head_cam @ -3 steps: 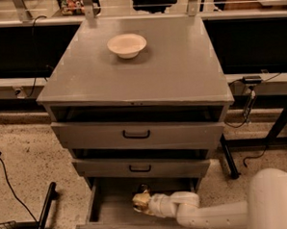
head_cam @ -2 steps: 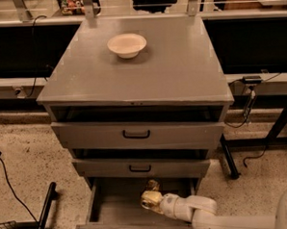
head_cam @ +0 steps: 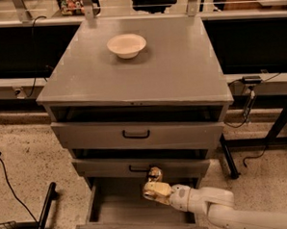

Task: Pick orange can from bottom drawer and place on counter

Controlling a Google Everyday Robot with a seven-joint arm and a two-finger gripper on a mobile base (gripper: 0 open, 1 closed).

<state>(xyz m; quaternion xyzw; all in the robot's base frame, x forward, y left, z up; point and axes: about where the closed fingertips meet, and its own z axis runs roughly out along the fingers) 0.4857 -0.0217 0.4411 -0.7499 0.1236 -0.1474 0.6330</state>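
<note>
The orange can [head_cam: 155, 173] is small, orange-gold with pale print. It is held up in front of the middle drawer's front, above the open bottom drawer [head_cam: 117, 210]. My gripper [head_cam: 154, 182] reaches in from the lower right on a white arm and is shut on the can from below. The bottom drawer is pulled out and its grey inside shows nothing else. The counter [head_cam: 175, 74] is the flat grey top of the cabinet, well above the gripper.
A white bowl [head_cam: 126, 44] stands on the counter near the back. The top drawer [head_cam: 136, 134] and the middle drawer [head_cam: 112, 167] have black handles and stand slightly out. A black pole [head_cam: 45, 210] and cables lie on the floor at the left; a dark table leg [head_cam: 227, 155] is at the right.
The gripper has risen out of the bottom drawer with the orange can, moving up and a little right, from the drawer's inside to the height of the middle drawer's front.
</note>
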